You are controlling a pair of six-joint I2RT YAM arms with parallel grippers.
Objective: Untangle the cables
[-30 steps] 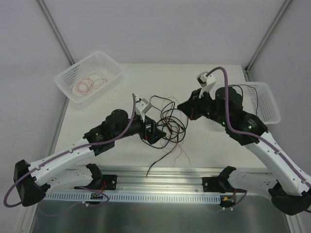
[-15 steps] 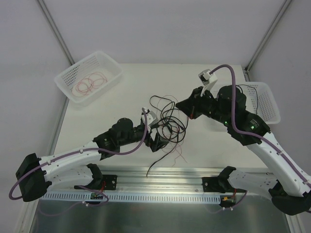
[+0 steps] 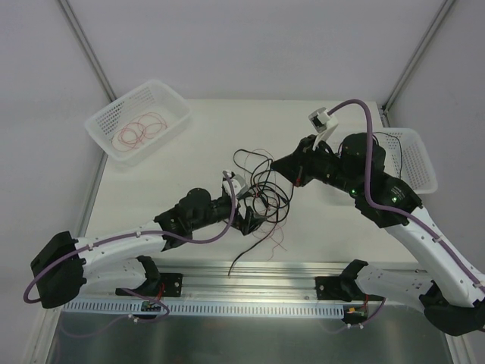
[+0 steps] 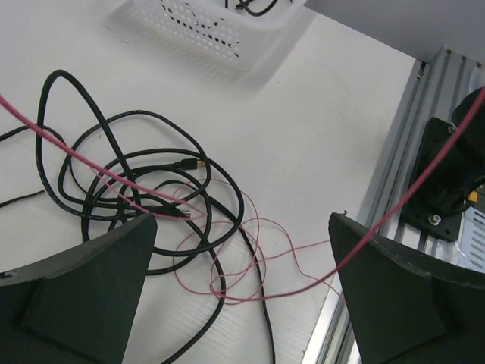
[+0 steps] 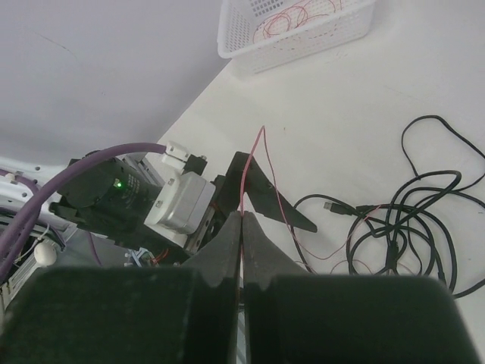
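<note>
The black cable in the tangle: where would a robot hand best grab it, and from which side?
Probably the black cable at its outer loop, straight down from above. That bend lies alone on bare table, clear of the red wire, so only one strand gets pinched.

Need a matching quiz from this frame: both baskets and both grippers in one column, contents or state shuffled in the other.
Column 1
1. left basket
2. right basket
3. left gripper
4. right gripper

Column 2
A. fingers shut on a red cable
B. holds a black cable
C. fingers wide apart
D. holds red cables

Pairs: 1-D, 2-B, 3-C, 4-A
</note>
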